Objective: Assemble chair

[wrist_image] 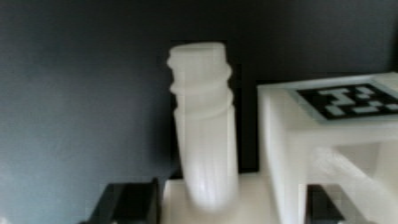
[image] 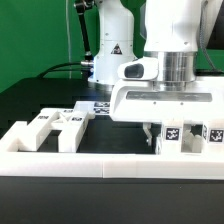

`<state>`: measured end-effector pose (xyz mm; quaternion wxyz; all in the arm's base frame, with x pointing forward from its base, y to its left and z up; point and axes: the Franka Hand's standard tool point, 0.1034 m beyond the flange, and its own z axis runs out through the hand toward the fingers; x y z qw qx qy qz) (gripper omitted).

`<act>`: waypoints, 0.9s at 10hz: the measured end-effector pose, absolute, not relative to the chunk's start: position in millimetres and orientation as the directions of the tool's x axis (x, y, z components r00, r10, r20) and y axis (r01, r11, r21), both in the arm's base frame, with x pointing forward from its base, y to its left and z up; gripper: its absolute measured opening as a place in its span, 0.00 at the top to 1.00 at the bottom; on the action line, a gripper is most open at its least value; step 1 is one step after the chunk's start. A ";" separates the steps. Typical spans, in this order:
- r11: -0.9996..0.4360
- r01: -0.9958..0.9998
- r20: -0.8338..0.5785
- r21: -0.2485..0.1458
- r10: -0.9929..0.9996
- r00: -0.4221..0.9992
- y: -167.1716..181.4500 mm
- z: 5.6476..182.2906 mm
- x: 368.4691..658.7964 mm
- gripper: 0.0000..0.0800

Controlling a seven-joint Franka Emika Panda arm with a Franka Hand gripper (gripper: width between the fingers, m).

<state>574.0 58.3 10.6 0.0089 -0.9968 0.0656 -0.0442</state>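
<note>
In the wrist view my gripper [wrist_image: 228, 205] is closing on a white chair leg [wrist_image: 205, 120], a rounded post with a ridged tip that points away from the camera. The black fingers [wrist_image: 125, 202] sit on either side of its wider base. Right beside the leg stands a white chair piece [wrist_image: 294, 140] with a black-and-white tag on its face. In the exterior view the gripper [image: 155, 138] is low over the black table, close against that tagged chair piece [image: 185, 135] on the exterior view's right. The leg itself is mostly hidden there.
Several other white chair parts [image: 45, 125] lie at the exterior view's left, against the low white border wall [image: 110, 162]. A flat tagged marker board [image: 100, 104] lies behind them. The white robot base [image: 112, 50] stands at the back.
</note>
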 end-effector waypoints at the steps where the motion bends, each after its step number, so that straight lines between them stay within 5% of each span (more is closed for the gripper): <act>1: -0.991 -0.130 0.087 -0.024 -0.132 0.987 58.3 10.6 574.0 0.59; 4: -0.990 -0.141 0.082 -0.026 -0.143 0.986 54.0 14.2 574.3 0.59; 9: -0.980 -0.186 0.076 -0.064 -0.191 0.979 41.7 64.0 575.9 0.59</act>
